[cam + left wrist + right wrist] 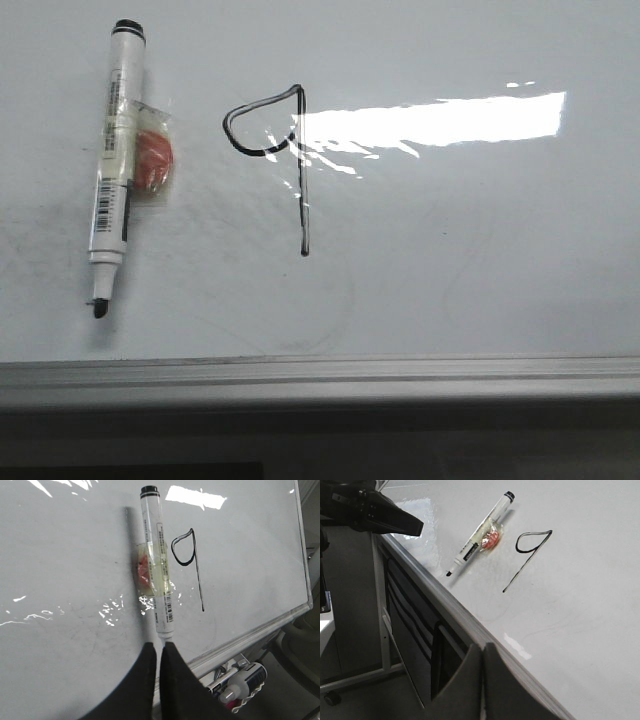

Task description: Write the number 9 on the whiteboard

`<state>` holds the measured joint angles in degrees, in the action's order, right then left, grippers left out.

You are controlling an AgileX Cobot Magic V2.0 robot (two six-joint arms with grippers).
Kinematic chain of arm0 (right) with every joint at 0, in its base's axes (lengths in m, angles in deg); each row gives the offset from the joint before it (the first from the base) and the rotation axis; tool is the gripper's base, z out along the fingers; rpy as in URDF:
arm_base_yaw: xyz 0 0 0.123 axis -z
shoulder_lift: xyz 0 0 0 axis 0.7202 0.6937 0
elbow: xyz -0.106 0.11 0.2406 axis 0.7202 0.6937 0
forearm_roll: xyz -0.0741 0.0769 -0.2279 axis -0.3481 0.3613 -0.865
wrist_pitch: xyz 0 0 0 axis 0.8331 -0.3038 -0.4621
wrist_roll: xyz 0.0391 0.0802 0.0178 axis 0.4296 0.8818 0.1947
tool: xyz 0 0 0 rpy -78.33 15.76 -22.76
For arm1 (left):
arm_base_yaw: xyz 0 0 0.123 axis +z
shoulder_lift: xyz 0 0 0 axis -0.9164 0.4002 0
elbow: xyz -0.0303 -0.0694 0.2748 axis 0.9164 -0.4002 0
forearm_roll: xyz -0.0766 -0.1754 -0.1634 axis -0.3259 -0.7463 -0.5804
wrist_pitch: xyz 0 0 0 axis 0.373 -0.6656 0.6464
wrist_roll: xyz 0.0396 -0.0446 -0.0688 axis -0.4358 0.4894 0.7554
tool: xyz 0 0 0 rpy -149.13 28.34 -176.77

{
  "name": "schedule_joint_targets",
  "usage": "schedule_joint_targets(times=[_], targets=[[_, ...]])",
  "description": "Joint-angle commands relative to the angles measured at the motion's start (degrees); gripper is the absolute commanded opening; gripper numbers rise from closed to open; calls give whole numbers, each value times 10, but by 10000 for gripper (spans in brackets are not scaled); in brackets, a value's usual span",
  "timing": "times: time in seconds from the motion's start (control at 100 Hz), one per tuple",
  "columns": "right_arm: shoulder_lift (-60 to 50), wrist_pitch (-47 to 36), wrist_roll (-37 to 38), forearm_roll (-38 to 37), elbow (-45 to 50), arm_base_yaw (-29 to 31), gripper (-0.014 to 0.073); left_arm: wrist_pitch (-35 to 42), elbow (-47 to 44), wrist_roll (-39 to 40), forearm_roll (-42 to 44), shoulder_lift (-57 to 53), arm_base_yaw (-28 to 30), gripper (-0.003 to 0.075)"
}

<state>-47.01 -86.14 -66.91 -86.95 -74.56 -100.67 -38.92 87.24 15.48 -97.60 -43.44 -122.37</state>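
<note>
Now | number 9 (285, 150) on whiteboard (480, 270) | marker (113, 170) lying beside | both end effectors pinched narrow, holding nothing

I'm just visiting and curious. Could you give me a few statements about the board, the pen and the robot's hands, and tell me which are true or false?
1. A black number 9 is drawn on the whiteboard. True.
2. The marker is held in the left hand. False: it lies flat on the board, and the hand sits just off its tip.
3. The marker's cap is off. True: its dark tip is bare.
4. Something orange is taped to the marker. True.
5. The right hand is touching the 9. False: it hangs off the board's edge, away from it.
</note>
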Motion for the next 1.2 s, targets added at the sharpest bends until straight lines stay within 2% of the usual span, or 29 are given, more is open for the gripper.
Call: schedule_joint_targets(times=[0.0, 0.07, 0.18, 0.33, 0.54, 0.67, 0.79, 0.91, 1.06, 1.19], targets=[[5, -35, -1, -9, 5, 3, -64, 32, 14, -1, 6, 3, 1, -20], [5, -35, -1, -9, 5, 3, -64, 88, 2, -1, 20, 1, 11, -20], [5, -35, -1, -9, 5, 3, -64, 156, -22, 3, 110, -11, 47, -20], [5, -35, -1, -9, 5, 3, -64, 170, -66, 18, 227, -68, 161, -20], [5, -35, -1, -9, 5, 3, -64, -13, -64, 167, 348, -167, 357, -20], [5, -35, -1, -9, 5, 3, -64, -46, -64, 186, 415, -207, 467, -20], [5, -35, -1, -9, 5, 3, -64, -65, -64, 186, 416, -245, 551, -20], [5, -35, -1, -9, 5, 3, -64, -134, -65, 209, 415, -252, 593, -20], [5, -35, -1, -9, 5, 3, -64, -265, -65, 230, 415, -252, 594, -20], [5, -35, -1, -9, 5, 3, -64, -264, -65, 230, 416, -252, 593, -20]])
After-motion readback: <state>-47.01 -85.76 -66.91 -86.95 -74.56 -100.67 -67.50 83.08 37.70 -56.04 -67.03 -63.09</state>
